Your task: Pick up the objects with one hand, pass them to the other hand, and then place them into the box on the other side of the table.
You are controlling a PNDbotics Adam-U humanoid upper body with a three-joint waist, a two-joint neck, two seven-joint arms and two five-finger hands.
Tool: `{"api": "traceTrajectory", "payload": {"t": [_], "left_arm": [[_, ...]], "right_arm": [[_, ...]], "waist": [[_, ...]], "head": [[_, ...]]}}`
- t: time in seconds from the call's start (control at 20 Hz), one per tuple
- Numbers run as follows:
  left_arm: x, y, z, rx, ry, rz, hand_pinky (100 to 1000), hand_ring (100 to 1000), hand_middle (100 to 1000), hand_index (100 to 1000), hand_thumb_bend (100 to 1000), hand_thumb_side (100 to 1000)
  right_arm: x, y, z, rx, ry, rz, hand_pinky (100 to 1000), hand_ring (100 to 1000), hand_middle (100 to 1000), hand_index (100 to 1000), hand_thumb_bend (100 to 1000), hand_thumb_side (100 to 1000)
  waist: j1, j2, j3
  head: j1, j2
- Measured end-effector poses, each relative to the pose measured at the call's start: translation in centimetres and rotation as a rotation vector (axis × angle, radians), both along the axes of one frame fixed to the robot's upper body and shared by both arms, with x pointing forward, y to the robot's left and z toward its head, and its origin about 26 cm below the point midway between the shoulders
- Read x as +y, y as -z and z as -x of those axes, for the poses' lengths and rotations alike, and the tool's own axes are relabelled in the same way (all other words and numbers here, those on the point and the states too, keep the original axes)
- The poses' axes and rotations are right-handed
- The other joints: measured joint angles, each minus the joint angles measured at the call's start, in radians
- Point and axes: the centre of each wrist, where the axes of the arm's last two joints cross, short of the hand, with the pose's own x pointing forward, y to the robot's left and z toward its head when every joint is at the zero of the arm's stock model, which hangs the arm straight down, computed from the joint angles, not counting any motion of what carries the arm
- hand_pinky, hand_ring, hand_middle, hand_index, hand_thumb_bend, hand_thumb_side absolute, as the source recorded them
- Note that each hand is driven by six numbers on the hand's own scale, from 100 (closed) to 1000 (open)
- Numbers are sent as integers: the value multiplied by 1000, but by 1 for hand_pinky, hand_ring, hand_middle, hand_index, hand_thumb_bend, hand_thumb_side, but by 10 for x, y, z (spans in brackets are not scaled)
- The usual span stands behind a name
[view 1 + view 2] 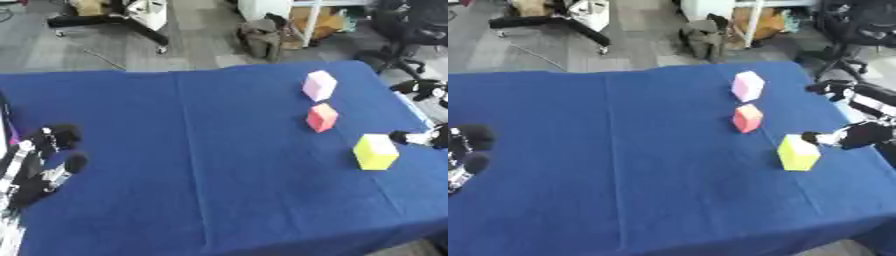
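Note:
Three blocks stand in a slanted row on the right part of the blue table (pixel 201 160): a pink one (pixel 319 85) farthest back, a red-orange one (pixel 322 117) in the middle, and a yellow one (pixel 375 151) nearest. My right hand (pixel 866 132) reaches in from the right edge, open, with its fingers spread. One fingertip (pixel 811 137) is right at the yellow block's upper right side, and I cannot tell whether it touches. My left hand (pixel 42 159) hovers at the lower left edge, fingers relaxed and holding nothing.
Past the table's far edge on the grey floor are a wheeled stand (pixel 114 20), a dark bag (pixel 261 37) and an office chair (pixel 407 30). A purple strip (pixel 12 135) shows at the left edge beside my left arm.

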Motion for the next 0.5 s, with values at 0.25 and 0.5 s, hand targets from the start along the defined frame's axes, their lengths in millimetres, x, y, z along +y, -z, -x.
{"api": "traceTrajectory", "payload": {"t": [0.25,0.5], "left_arm": [[0,0,0,1,2,1,756,719,622,744,760,611],[-1,0,0,4,10,-1,756,719,623,745,757,612]], "right_arm": [[-7,7,-2,54,10,43,866,939,919,965,463,541],[-8,13,-6,111,-11,96,865,937,915,966,460,546]], "waist": [[0,0,4],[0,0,7]], "head": [[-3,0],[-5,0]]}}
